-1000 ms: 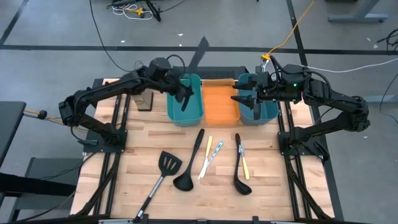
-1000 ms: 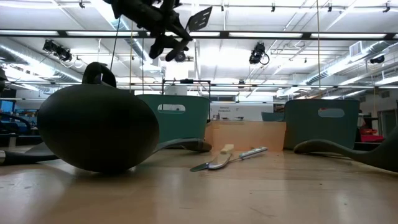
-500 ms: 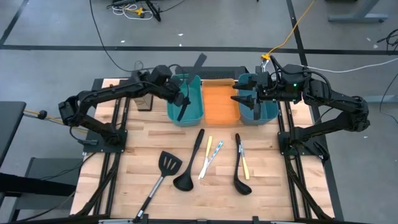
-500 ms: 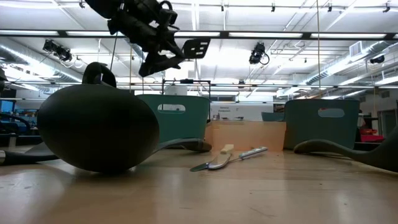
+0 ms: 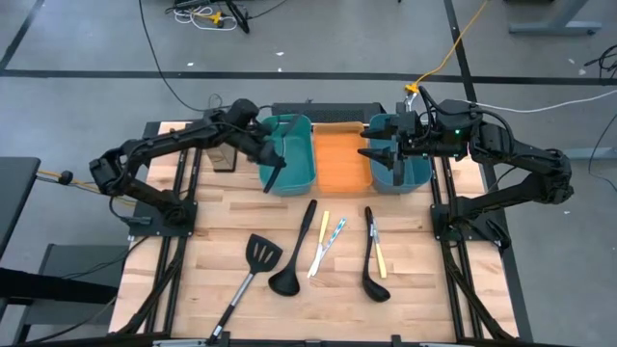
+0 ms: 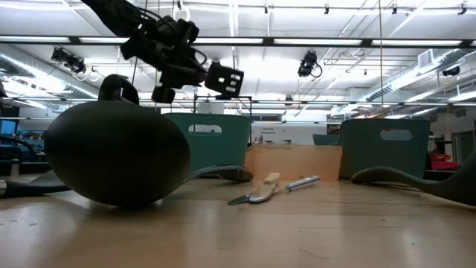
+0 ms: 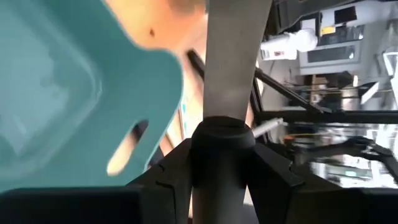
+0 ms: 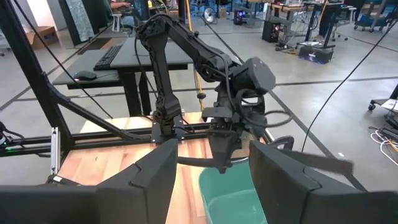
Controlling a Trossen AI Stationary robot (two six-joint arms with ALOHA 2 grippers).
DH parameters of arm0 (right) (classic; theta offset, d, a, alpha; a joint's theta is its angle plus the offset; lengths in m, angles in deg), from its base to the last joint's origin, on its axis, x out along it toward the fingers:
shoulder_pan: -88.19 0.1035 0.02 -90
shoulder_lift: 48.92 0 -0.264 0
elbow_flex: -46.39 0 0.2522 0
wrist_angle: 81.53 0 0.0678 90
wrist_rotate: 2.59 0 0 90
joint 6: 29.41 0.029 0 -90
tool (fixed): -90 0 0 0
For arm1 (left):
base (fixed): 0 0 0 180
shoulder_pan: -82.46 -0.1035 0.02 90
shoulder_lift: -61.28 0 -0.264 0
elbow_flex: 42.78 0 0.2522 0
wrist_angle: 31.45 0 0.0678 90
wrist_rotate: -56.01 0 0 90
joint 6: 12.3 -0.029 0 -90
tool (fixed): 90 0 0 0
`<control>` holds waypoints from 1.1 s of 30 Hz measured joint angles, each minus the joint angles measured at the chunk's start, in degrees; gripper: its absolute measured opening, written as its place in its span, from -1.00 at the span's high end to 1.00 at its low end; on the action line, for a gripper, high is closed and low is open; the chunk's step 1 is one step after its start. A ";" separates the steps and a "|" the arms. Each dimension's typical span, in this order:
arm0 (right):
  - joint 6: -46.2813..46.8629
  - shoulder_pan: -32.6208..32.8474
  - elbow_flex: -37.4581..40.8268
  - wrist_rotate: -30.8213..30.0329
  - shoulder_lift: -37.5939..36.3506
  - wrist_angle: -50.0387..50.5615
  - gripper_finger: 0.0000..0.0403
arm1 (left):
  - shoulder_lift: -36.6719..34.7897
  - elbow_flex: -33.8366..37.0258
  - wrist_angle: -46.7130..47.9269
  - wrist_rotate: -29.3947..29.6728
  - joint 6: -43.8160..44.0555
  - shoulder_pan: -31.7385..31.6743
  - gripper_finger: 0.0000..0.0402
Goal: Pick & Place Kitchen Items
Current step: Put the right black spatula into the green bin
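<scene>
Left tool [image 5: 262,150] is clenched on the handle of a black slotted spatula [image 5: 274,171], holding it in the air over the left teal bin [image 5: 301,175] at the back of the wooden surface [image 5: 434,280]. In the high view the spatula's handle crosses the bin's left rim. In the low view the spatula's slotted head [image 6: 224,80] sits clear above the bin's top edge, just beside the tool. The left wrist view confirms the grip: the handle [image 7: 231,68] runs forward from between the two dark fingers [image 7: 171,171], with the teal bin beside it.

Right tool [image 5: 370,154] hangs over the right teal bin [image 5: 422,176], fingers [image 8: 149,180] spread and grasping nothing. An orange bin [image 5: 339,164] stands between the two teal bins, touching or just beside each.

Items lying on the surface in front of the bins:
- a second slotted spatula [image 5: 249,272], toward the left front, handle running to the front edge;
- a black ladle [image 5: 294,253], bowl toward the front, handle pointing at the orange bin;
- a pale yellow stick [image 5: 318,247] and a teal stick [image 5: 335,234], lying close together near the centre;
- a second black ladle [image 5: 371,258] to the right, with a yellow stick [image 5: 380,254] just beside or touching its handle.

A light grey-beige block [image 5: 225,158] stands near the left rear corner; what it is cannot be told.
</scene>
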 joint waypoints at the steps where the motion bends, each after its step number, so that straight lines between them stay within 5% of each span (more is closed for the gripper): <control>1: 0.00 0.00 0.00 0.00 0.00 0.00 -0.02 | 0.00 0.64 0.21 -0.98 0.34 -0.26 0.36; 11: 0.00 0.01 0.00 0.00 0.00 -0.02 -0.02 | 0.00 4.83 0.32 -9.48 4.55 -0.52 0.31; 33: -0.59 0.01 0.00 0.00 0.00 -0.02 -0.02 | 0.00 6.77 0.15 -5.52 7.09 -0.60 0.26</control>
